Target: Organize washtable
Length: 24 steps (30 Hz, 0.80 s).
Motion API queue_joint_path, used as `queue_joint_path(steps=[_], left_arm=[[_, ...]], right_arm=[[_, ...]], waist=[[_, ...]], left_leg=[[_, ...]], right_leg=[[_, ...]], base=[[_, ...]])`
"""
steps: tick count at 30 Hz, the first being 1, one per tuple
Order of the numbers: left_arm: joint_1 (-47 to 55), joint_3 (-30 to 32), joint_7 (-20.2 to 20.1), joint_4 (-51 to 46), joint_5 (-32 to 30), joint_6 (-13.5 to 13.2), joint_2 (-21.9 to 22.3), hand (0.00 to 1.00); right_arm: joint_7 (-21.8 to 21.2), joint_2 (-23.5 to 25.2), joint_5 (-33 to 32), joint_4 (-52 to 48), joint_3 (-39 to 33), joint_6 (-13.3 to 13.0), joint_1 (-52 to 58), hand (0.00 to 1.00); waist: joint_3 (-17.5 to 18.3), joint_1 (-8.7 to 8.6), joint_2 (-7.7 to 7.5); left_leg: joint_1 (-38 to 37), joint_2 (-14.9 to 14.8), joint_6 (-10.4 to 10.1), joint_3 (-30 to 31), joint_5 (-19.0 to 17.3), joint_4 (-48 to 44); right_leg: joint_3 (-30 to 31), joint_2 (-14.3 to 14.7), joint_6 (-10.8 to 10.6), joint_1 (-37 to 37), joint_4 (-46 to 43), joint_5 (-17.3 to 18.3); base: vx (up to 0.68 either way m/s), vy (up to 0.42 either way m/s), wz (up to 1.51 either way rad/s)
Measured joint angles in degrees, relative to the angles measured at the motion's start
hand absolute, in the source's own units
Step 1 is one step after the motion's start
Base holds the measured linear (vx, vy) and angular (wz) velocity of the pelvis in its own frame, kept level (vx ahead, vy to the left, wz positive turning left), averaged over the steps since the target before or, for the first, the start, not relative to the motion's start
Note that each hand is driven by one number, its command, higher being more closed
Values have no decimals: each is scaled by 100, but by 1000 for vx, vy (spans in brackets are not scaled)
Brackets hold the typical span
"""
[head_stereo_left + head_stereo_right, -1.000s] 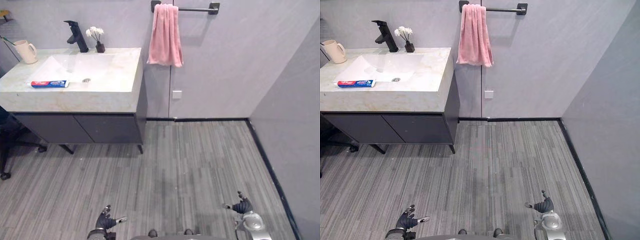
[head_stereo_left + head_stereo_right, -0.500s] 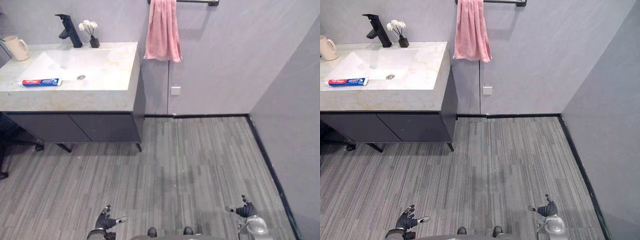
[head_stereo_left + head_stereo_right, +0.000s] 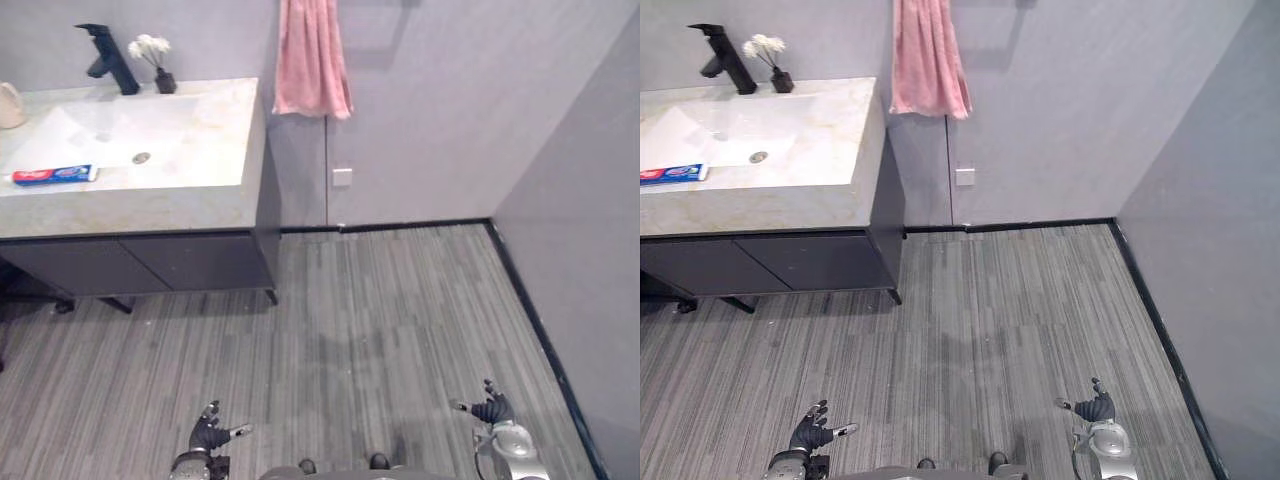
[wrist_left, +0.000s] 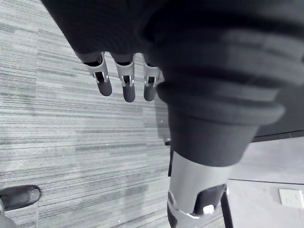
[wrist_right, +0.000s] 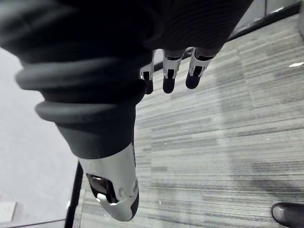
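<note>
The marble washtable stands at the far left against the wall, well away from both hands. A red and blue toothpaste tube lies on its front edge beside the sink basin. A cream cup sits at the back left. A black faucet and a small vase of white flowers stand at the back. A pink towel hangs on the wall to the table's right. My left hand and right hand hang low over the floor, open and holding nothing, with straight fingers.
Grey plank floor lies between me and the dark cabinet under the table. A grey wall closes the right side, with a black skirting. A white wall socket sits below the towel. A dark chair base shows at the left.
The whole picture has shifted: the washtable and towel now sit further left and the towel bar has left the top edge, so the camera moved. Both hands stay low and open.
</note>
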<state>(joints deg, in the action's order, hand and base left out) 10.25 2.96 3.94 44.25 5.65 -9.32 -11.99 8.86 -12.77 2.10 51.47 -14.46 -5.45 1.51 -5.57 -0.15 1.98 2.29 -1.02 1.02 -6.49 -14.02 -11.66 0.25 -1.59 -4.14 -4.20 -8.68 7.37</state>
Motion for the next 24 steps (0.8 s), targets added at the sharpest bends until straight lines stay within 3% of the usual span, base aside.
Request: queue_joint_path(steps=[2, 4, 5, 7, 9, 11, 12, 13, 14, 16, 17, 18, 19, 21, 24], left_arm=[[-9, -8, 6, -195, 97, -3, 2, 0], [-80, -46, 23, -333, 159, -11, -63, 0], [-157, -70, 34, -334, 163, -10, -97, 0], [-259, -117, 84, -317, 238, -2, -149, 0], [-411, -115, 128, -316, 267, -3, -165, 0], [-598, -121, 140, -323, 269, -7, -155, 0], [-621, -118, 152, -322, 268, -8, -163, 0], [-614, -109, 155, -320, 268, -7, -158, 0], [-626, -101, 159, -289, 268, 1, -65, 0], [-690, -97, 150, -319, 269, -3, 18, 0], [-686, -93, 148, -322, 269, -2, 68, 0], [-629, -82, 137, -326, 269, 0, 182, 0], [-565, -88, 114, -433, 270, -3, 271, 0], [-487, -97, 101, -742, 274, -7, 367, 0], [-444, -139, 104, -1053, 280, -5, 531, 0]], right_arm=[[9, -6, -54, -129, -117, 48, 2, 0], [19, 66, -59, -140, -122, 99, 1, 0], [20, 96, -73, -139, -123, 119, 32, 0], [21, 91, -151, -139, -100, 184, 23, 0], [22, 34, -153, -171, -64, 182, -71, 0], [29, -45, -156, -364, -41, 174, -86, 0], [53, -64, -156, -443, -39, 158, -36, 0], [80, -84, -157, -528, -34, 154, 53, 0], [93, -155, -157, -528, -43, 157, 37, 0], [94, -102, -161, -602, -23, 153, -177, 0], [93, -93, -161, -625, 7, 152, -208, 0], [90, -79, -162, -696, 169, 148, -179, 0], [94, 22, -167, -862, 297, 128, -92, 0], [96, 229, -192, -1147, 437, 61, -2, 0], [101, 435, -227, -1302, 525, -21, -64, 0]], waist=[[-48, -31, 18], [-198, -88, 49], [-246, -99, 15], [-384, -125, -4], [-499, -195, 67], [-584, -290, 119], [-576, -310, 37], [-560, -363, -25], [-580, -386, 145], [-555, -361, 226], [-566, -361, 235], [-578, -363, 241], [-587, -287, 225], [-638, -163, 113], [-690, 141, 11]], left_leg=[[82, 37, 102, -131, -265, -263], [-158, 59, 207, -137, -447, -365], [-273, 82, 240, -129, -492, -370], [-687, 110, 266, -96, -632, -301], [-958, 4, 267, 111, -650, -95], [-1227, -189, 82, 254, -616, 94], [-1410, -200, -71, 354, -649, 97], [-1543, -199, -238, 469, -748, 51], [-1593, -318, -328, 505, -806, -23], [-1258, -456, -844, 506, -238, -851], [-1153, -459, -675, 507, 41, -1234], [-873, -485, -468, 518, 845, -2320], [-457, -649, -394, 545, 855, -3581], [186, -857, -176, 379, 643, -4951], [1475, -864, -71, 224, 245, -5389]], right_leg=[[59, -68, -151, -468, -978, 353], [-96, -181, -291, -1236, -2891, 394], [-228, -255, -256, -1400, -3308, 479], [-694, -429, 10, -1730, -3674, 790], [-1092, -365, 118, -2072, -3257, 810], [-1338, -91, 254, -2385, -2311, 488], [-1332, -12, 395, -2418, -1714, 6], [-1321, -18, 786, -2380, -1563, -758], [-1427, 40, 869, -2403, -1805, -610], [-1501, 126, 987, -2255, -1970, -133], [-1497, 178, 989, -2067, -1887, -48], [-1443, 271, 975, -1493, -1545, 58], [-1403, 386, 996, -869, -1158, 74], [-1283, 500, 1070, -122, -750, 124], [-955, 490, 1119, 609, -195, 234]], base=[[83, 83, -35], [199, 94, -8], [269, 70, 13], [362, 35, 13], [468, -4, 38], [516, -73, 60], [621, -121, 51], [647, -135, 49], [656, -148, 30], [629, -164, 2], [653, -195, -8], [641, -163, -11], [619, -139, -11], [576, -83, -20], [442, -3, -43]])
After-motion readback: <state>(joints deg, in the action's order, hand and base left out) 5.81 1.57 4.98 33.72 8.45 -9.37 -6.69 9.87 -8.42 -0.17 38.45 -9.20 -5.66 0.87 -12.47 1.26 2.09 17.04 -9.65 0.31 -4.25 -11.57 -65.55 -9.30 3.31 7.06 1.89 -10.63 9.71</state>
